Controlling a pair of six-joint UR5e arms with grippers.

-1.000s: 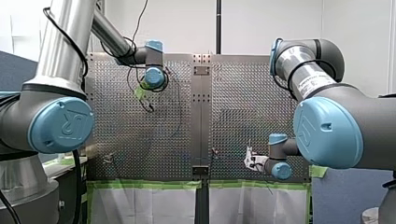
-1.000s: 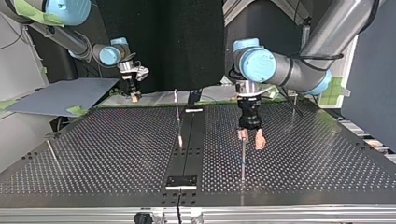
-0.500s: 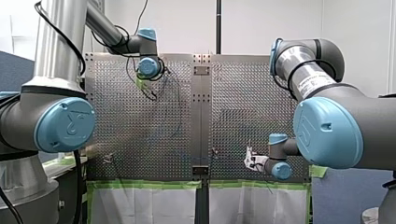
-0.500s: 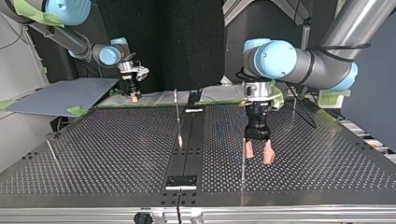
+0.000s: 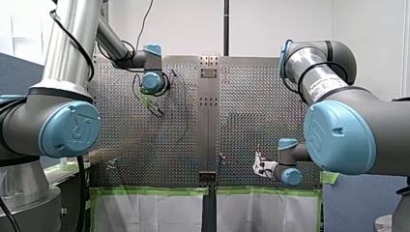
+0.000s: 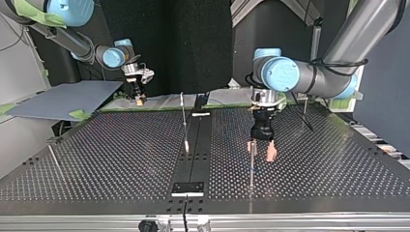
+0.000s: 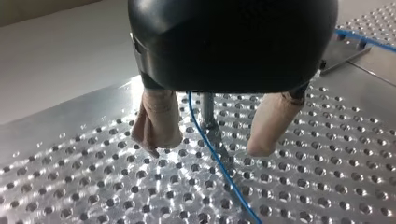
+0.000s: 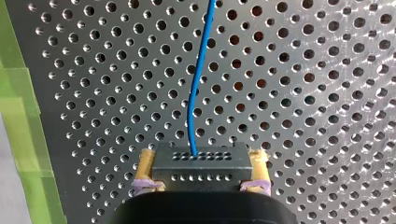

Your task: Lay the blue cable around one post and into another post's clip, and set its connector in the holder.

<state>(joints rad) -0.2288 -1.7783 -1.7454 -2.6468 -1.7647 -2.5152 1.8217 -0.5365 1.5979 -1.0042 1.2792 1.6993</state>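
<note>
My left gripper (image 7: 210,144) stood open, its two beige-padded fingers (image 7: 156,121) spread wide and gripping nothing. Between them ran the blue cable (image 7: 219,163), and just behind it rose a thin post (image 7: 208,114), the cable passing close against its foot. Over the last second this gripper had swung out to one side of the post and then come back. In the top view one finger now stood right at the post, the other just beside it. I judged this a repositioning: the arm was lining itself up over the cable at the post, so the wrap was probably still being worked and the cable had yet to be drawn toward a clip.

The post stood in the half of the worktop (image 6: 96,159) away from the arms, near the centre strip.

My right gripper (image 8: 201,171) had not moved in that time. It was closed on the black connector (image 8: 201,158), pads pressed to both ends, hovering above the worktop's edge on the arms' side. The cable left the connector's face and ran away over the perforated plate.

I could not tell which fitting was the holder. The connector was in none, since it was held off the worktop. I could see no clip with the cable in it, so both steps looked undone.
</note>
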